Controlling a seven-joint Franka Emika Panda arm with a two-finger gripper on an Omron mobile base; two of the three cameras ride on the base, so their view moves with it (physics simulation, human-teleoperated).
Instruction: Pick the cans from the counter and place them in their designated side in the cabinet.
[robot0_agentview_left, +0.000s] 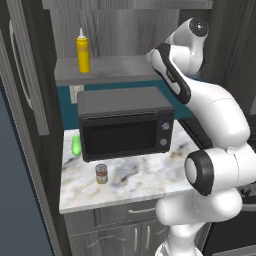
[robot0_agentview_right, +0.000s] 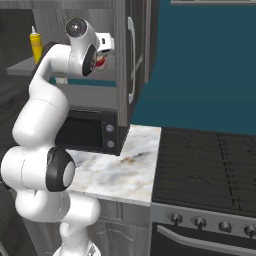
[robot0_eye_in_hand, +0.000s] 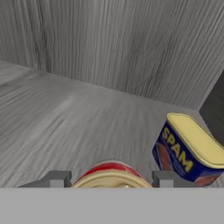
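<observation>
Flat even rendered light, slightly soft

red-and-white can (robot0_eye_in_hand: 110, 174), blue-and-yellow tin (robot0_eye_in_hand: 189, 148), grey wood-grain cabinet (robot0_eye_in_hand: 109, 48)

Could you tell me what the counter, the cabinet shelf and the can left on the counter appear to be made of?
The counter looks like polished marble or stone: white with grey and tan veining and a pale edge. The cabinet shelf looks like matte grey wood, going by its streaked grain, though it could be laminate. The can on the counter seems to be metal, with a silvery top and a brownish label.

Marbled counter (robot0_agentview_left: 150, 177) — can (robot0_agentview_left: 101, 173), microwave (robot0_agentview_left: 125, 122)
</observation>
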